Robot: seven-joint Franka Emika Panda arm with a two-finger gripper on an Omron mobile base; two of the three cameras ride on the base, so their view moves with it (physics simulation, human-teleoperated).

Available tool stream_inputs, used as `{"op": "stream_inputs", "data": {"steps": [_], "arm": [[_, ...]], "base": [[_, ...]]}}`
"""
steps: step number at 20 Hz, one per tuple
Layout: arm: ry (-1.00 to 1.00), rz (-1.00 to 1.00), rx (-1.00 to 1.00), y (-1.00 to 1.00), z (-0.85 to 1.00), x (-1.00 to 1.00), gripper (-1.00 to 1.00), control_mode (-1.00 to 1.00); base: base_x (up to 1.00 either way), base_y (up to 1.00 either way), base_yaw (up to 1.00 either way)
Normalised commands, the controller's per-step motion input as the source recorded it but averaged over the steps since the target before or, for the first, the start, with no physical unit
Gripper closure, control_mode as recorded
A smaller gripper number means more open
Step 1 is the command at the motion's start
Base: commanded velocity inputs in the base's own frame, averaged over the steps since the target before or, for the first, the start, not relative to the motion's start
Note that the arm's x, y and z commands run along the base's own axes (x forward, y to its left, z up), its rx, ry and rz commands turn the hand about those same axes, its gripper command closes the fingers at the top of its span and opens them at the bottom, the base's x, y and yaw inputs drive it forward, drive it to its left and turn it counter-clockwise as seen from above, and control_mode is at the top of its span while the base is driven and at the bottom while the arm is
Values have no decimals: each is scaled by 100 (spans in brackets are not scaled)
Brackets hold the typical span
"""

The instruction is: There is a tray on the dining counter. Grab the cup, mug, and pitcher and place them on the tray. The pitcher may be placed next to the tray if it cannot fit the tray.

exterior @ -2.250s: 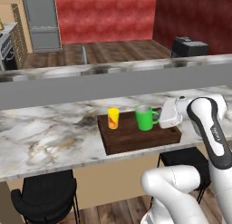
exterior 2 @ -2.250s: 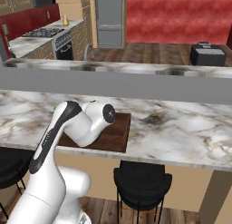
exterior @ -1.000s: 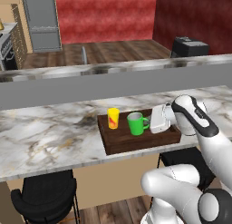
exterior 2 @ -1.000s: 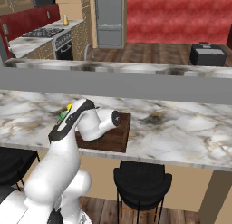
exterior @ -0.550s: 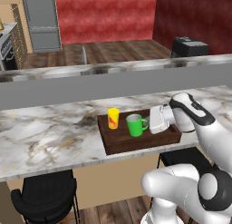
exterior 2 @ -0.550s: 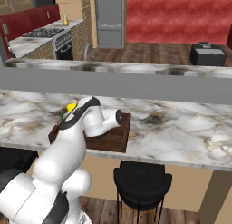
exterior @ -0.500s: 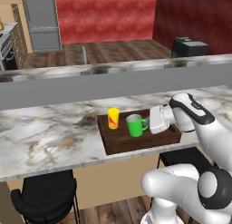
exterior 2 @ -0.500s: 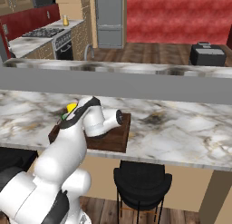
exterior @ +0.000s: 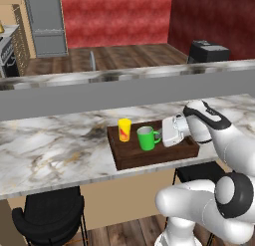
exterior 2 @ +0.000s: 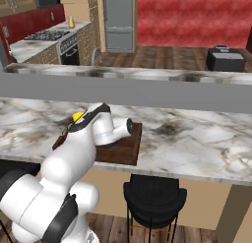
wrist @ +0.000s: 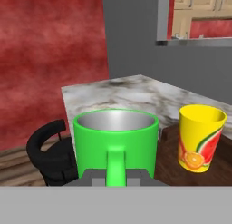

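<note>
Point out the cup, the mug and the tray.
cup (exterior: 124,129), left base view, middle of its yellow side.
mug (wrist: 116,141), hand view, green front wall.
tray (exterior: 144,158), left base view, bare wooden floor near the front.

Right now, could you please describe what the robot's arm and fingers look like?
The arm is glossy white with rounded, bulbous links and dark grey bands at its joints. It ends in a boxy white hand. The fingers are small, dark grey and blocky.

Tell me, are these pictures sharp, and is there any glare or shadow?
Left base view: even, flat light, no glare; the mug and cup are crisp. Hand view: the mug looms large but stays sharp, its inside softly shaded. Right base view: the arm blocks most of the tray.
</note>
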Motion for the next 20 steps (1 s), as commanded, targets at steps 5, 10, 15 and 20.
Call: {"op": "stream_inputs", "data": {"steps": [5,10,15,20], "arm": [[0,0,0,14,-4,2,100,-100],[0,0,0,14,-9,0,100,-100],[1,0,0,12,-13,4,100,-100],[3,0,0,7,-7,8,100,-100]], "base": [[0,0,0],[0,0,0],[0,0,0],[0,0,0]]}}
